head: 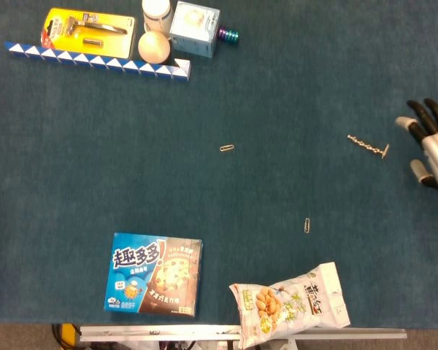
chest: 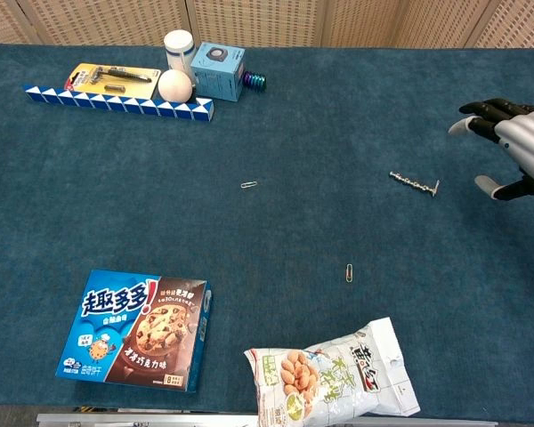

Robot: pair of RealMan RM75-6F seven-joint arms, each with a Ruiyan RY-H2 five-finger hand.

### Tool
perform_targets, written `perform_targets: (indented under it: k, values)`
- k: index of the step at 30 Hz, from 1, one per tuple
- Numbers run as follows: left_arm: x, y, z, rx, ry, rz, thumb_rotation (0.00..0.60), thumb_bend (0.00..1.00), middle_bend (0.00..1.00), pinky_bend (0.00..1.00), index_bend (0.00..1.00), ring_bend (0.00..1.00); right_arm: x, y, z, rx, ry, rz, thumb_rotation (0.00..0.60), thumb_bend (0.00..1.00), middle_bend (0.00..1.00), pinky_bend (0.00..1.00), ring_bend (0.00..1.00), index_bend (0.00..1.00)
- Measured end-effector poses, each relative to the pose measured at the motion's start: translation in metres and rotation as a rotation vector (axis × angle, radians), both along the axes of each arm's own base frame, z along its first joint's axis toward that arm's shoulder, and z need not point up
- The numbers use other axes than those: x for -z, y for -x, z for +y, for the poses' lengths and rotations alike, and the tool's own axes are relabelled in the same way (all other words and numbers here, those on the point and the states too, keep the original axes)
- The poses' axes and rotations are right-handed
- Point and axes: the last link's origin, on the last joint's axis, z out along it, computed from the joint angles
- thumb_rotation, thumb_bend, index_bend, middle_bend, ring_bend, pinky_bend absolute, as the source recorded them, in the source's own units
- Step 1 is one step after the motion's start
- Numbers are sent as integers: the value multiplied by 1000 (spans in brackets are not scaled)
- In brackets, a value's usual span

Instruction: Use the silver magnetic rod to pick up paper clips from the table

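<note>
The silver magnetic rod (head: pixel 367 145) (chest: pixel 414 182) lies flat on the blue table, free of any hand. My right hand (head: pixel 432 145) (chest: pixel 512 144) hovers to its right at the frame edge, fingers spread, holding nothing. One paper clip (head: pixel 226 148) (chest: pixel 248 185) lies near the table's middle. A second paper clip (head: pixel 307 225) (chest: pixel 349 272) lies nearer the front, left of and below the rod. My left hand is out of both views.
A blue cookie box (head: pixel 154 273) and a snack bag (head: pixel 290 305) sit at the front edge. At the back left are a blue-white zigzag strip (head: pixel 95 60), a yellow razor pack (head: pixel 87 30), a white ball (head: pixel 154 47), a white bottle (chest: pixel 179 46) and a light blue box (head: pixel 193 28).
</note>
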Motion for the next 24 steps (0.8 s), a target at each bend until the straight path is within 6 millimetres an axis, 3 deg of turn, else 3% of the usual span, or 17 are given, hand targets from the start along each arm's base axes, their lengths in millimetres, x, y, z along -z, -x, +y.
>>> perform_targets:
  k: [6, 14, 24]
  values:
    - [2, -2, 1, 24, 4, -7, 600, 30, 414, 463, 500, 313, -26, 7, 21, 24, 95, -41, 600, 327, 103, 159, 0, 221]
    - [11, -4, 8, 38, 47, -2, 600, 30, 415, 463, 500, 313, -49, 24, 64, 82, 200, -67, 600, 327, 103, 159, 0, 221]
    - [21, -5, 19, 48, 99, -2, 600, 30, 415, 464, 501, 313, -67, 38, 75, 150, 266, -118, 600, 327, 103, 159, 0, 221]
